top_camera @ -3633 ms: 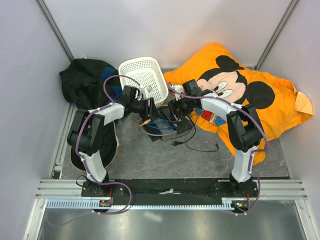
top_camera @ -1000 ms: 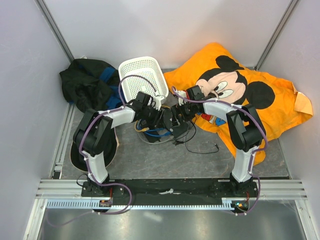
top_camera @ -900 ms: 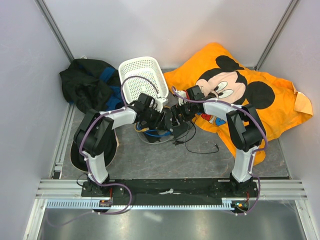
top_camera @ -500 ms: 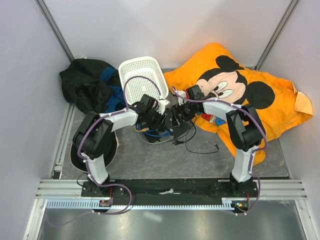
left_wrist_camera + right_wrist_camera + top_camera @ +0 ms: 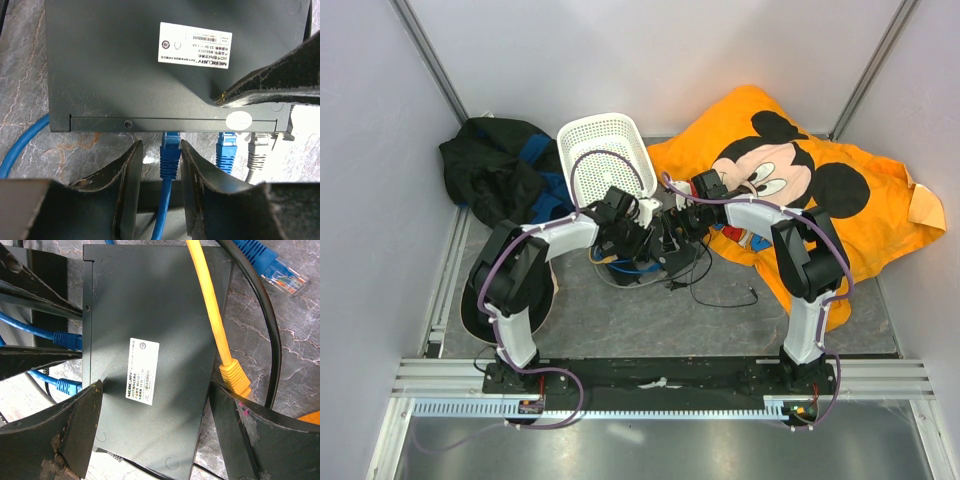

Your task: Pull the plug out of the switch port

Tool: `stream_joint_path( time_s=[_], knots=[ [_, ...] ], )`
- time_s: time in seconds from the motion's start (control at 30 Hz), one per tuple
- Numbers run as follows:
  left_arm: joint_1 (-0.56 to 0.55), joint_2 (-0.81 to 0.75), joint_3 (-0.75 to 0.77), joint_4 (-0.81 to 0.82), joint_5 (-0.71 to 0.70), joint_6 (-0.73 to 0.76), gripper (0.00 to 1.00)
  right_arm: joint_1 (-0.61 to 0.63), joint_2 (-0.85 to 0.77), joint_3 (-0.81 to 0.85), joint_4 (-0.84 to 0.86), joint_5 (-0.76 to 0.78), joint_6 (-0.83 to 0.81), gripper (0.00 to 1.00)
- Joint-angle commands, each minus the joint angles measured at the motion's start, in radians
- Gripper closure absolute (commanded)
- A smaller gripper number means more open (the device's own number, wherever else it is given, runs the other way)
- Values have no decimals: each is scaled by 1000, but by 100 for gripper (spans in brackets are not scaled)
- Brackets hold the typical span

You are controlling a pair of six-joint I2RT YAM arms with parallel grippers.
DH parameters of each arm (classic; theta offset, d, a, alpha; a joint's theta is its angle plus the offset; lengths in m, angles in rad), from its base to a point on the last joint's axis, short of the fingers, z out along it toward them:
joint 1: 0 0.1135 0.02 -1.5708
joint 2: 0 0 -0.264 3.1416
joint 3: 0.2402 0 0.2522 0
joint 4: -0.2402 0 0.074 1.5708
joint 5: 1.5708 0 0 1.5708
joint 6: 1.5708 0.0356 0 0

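Here, black switch [image 5: 125, 60], white MERCURY label [image 5: 194, 45], blue plug [image 5: 170, 155] between left fingers [image 5: 126, 172].

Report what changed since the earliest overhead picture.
The left gripper swung right to the flat black switch box; its open fingers straddle a blue plug in the box's edge. The right gripper stays clamped on the box; white plastic basket and orange cloth unmoved.

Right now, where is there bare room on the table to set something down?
Bare table runs between the cable tangle and the arm bases. Crowded: left pincer and right pincer at the switch, the basket behind, black cloth left, orange blanket right.
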Motion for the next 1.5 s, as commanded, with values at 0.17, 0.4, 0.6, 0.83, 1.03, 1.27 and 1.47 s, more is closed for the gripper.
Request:
stream_joint_path(
  time_s=[0.17, 0.4, 0.6, 0.83, 1.03, 1.27, 1.47],
  knots=[
    [-8, 53, 68, 31, 13, -29, 63, 40, 174, -94, -210, 131, -72, 9],
    [-8, 43, 60, 30, 19, -19, 78, 41, 182, -89, -213, 137, -68, 9],
    [-8, 34, 53, 30, 26, -25, 98, 41, 199, -80, -220, 141, -66, 9],
    [-6, 33, 56, 33, 29, -26, 98, 40, 217, -75, -233, 222, -61, 17],
    [-5, 22, 51, 33, 22, -34, 98, 49, 269, -57, -254, 217, -51, 23],
    [-3, -21, 11, 41, 28, -48, 98, 49, 274, -54, -257, 219, -48, 24],
    [0, -41, -21, 44, 57, -54, 98, 50, 277, -54, -259, 217, -51, 24]
  ],
)
